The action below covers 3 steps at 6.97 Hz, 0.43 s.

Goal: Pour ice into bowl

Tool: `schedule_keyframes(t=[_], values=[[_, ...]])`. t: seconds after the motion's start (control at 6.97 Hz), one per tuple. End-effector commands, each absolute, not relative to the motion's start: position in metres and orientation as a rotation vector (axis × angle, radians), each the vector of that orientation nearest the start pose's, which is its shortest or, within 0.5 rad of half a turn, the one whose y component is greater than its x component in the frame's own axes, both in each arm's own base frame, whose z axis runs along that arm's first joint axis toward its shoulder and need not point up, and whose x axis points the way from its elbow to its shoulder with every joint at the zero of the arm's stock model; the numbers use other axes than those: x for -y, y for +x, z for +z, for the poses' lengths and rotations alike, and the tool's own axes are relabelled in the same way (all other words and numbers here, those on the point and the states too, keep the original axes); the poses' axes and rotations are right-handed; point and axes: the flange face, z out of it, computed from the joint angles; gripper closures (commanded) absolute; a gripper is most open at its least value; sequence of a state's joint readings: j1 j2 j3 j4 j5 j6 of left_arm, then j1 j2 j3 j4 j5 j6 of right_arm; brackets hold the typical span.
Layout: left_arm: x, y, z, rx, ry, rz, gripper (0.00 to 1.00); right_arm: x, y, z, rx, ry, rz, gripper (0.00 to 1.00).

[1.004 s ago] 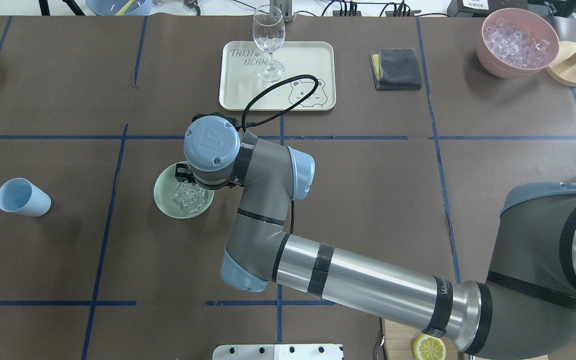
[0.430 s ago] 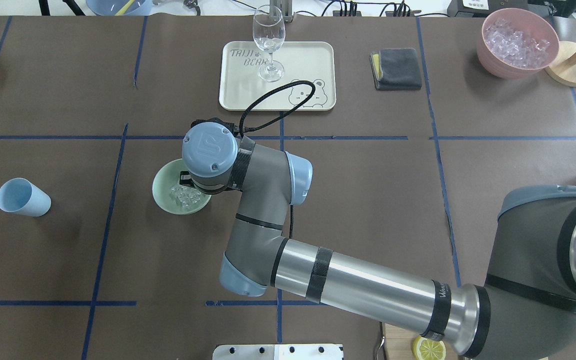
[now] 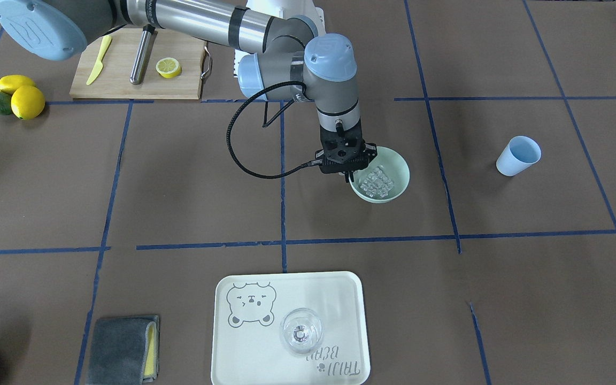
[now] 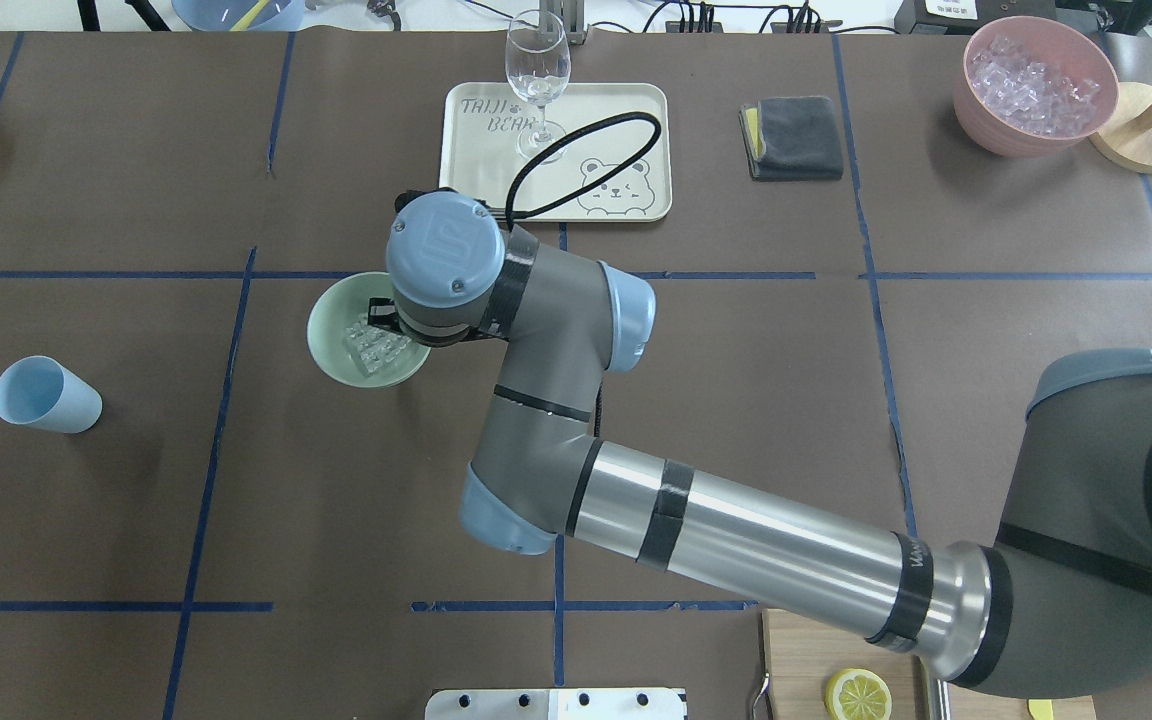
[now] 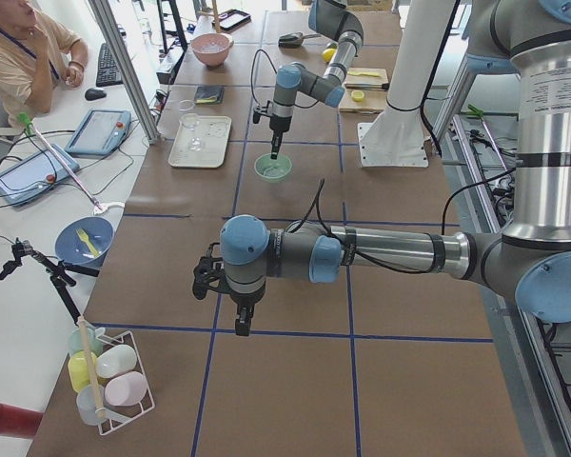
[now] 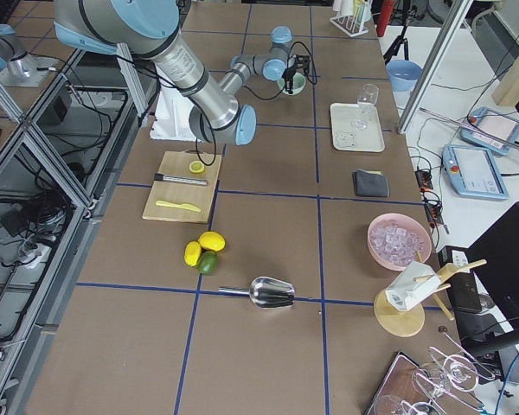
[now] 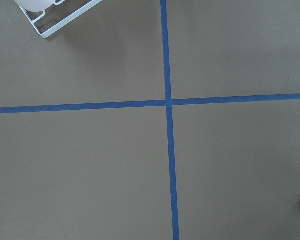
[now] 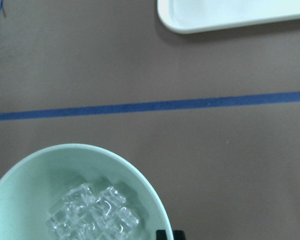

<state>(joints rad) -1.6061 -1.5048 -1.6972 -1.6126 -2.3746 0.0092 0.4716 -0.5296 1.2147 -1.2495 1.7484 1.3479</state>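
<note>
Your right claw (image 3: 348, 174) pinches the bowl (image 3: 400, 170) by its rim at 9 o'clock in the front-facing view, with the ice (image 3: 376, 181) heaped inside. The left claw is empty; I cannot tell whether it is open or closed. Gripped one-sided, the bowl may tip on a jerk and scatter cubes across the tabletop (image 3: 500, 278).

Brown table (image 4: 86, 200), blue tape grid (image 4: 736, 275), white side desk (image 5: 29, 324).

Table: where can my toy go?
Bare tabletop lies between the light blue plastic cup and the pale mint-green matte bowl, and between the folded grey cloth and the right arm. Crowded at the bowl, by the right tool.
</note>
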Motion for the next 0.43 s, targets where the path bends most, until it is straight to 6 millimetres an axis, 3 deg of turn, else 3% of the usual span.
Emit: schedule_keyframes(t=[0.0, 0.29], values=[[0.468, -0.078, 0.622, -0.801, 0.118, 0.018, 0.00, 0.496, -0.572, 0.173, 0.997, 0.225, 0.146, 1.00], [0.468, -0.078, 0.622, -0.801, 0.118, 0.018, 0.00, 0.537, -0.414, 0.274, 0.982, 0.203, 0.078, 1.00]])
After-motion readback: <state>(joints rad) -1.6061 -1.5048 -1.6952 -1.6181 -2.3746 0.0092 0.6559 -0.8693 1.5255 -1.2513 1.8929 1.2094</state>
